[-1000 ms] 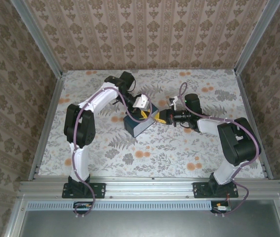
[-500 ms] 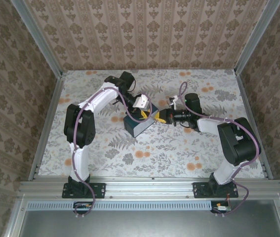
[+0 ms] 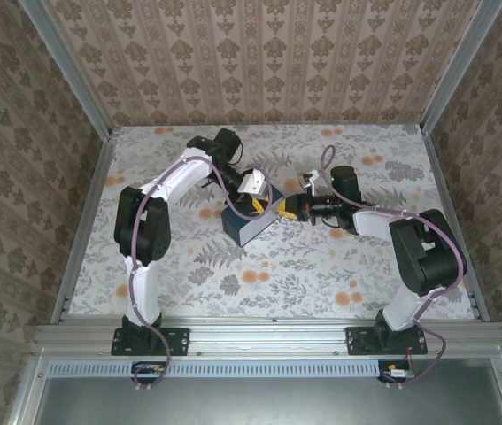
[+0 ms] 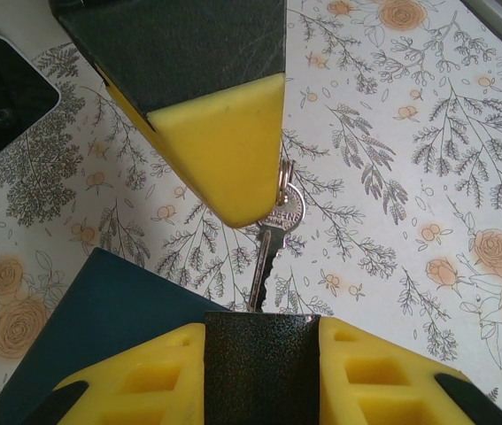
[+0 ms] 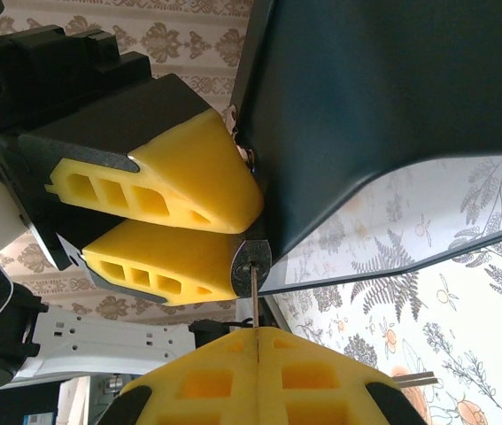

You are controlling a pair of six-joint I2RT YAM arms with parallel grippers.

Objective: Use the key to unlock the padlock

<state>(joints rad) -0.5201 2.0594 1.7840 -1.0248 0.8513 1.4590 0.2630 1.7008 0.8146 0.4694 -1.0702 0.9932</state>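
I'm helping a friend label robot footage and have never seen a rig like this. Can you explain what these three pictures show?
The machine is two white robot arms, the left arm and the right arm, bolted at the near edge of a flower-patterned table. The overhead picture looks down from behind them. The other two come from small cameras on each arm's wrist, so each sees its own yellow fingers at the bottom. On the table lies a dark blue box. The right gripper is shut on a small metal key. The left gripper clamps a dark block, apparently the padlock, and the key's tip meets it.
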